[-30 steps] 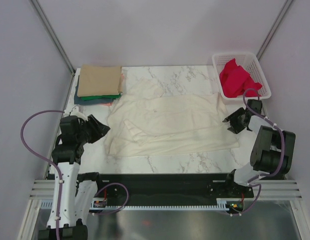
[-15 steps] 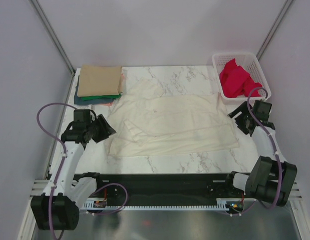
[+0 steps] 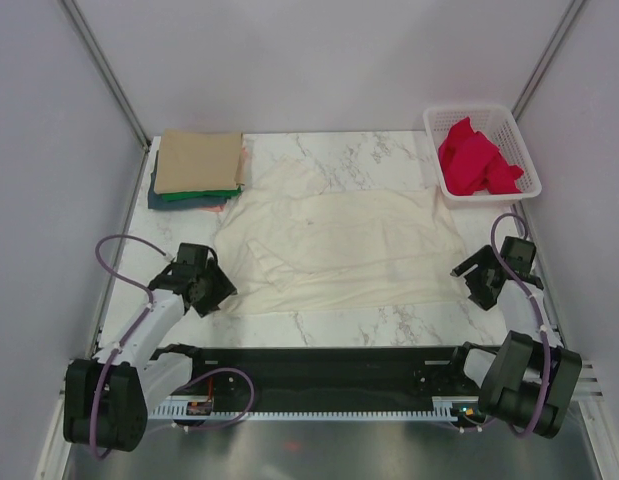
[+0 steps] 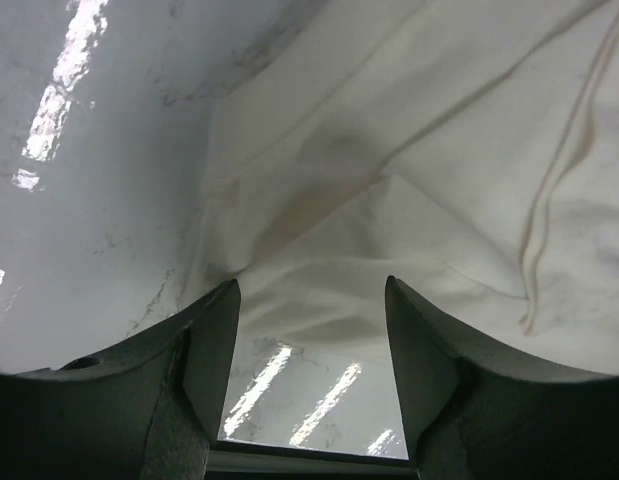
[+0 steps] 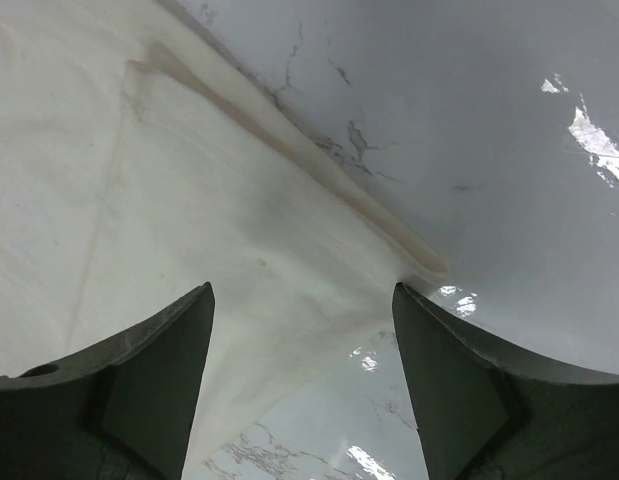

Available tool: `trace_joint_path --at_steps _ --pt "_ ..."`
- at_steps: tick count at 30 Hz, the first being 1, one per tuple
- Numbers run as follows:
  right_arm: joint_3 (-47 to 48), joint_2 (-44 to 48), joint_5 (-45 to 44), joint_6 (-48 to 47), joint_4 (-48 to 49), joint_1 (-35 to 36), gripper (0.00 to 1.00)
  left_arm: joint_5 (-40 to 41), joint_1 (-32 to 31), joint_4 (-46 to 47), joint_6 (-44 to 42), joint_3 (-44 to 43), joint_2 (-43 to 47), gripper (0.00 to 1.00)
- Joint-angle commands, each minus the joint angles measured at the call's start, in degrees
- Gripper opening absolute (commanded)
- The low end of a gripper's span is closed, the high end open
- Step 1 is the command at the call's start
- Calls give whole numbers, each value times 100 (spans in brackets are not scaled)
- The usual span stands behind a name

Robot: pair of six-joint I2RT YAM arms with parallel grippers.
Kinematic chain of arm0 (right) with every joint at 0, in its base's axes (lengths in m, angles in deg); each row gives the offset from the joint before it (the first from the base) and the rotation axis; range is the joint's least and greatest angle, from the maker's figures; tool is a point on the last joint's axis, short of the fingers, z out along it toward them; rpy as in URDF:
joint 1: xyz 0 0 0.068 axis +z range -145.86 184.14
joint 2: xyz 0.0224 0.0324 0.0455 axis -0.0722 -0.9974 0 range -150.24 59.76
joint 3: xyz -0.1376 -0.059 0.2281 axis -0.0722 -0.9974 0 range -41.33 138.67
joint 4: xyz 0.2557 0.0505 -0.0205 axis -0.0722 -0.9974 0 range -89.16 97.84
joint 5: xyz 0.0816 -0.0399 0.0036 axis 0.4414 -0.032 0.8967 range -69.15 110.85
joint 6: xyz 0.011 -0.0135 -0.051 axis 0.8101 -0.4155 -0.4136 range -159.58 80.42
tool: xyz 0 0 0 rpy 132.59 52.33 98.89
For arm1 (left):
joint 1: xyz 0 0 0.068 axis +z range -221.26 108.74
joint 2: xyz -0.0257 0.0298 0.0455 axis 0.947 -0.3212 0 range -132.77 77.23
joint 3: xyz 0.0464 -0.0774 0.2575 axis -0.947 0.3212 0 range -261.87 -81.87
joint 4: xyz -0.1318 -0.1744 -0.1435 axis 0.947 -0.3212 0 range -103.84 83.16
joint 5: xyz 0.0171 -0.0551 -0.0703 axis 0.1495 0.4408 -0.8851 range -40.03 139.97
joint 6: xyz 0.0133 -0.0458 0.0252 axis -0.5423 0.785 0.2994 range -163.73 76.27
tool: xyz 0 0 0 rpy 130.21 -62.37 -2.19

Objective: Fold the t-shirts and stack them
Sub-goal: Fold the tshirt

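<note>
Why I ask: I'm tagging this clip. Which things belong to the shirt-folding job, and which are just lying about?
Job:
- cream t-shirt, spread flat
- stack of folded t-shirts, far left corner
- left gripper and right gripper, both open at the shirt's near corners

Lying about:
- white basket
- red cloth inside it; whether it is a shirt cannot be told
- marble table

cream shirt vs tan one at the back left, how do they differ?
The cream t-shirt lies spread out and wrinkled; the tan t-shirt is folded into a rectangle. Cream rests straight on the table; tan lies on a green t-shirt. Cream covers far more area. Both are plain cloth.
</note>
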Motion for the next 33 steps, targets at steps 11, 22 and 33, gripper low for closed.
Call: trace_joint_path --at_steps 11,22,33 --pt "-660 41 145 406 444 -59 44 259 318 1316 418 520 -451 40" --pt "-827 347 -3 670 639 -138 0 13 432 562 593 423 752 5" --pt "-186 1780 32 644 -1636 -903 0 -506 520 -932 1481 125 2387 9"
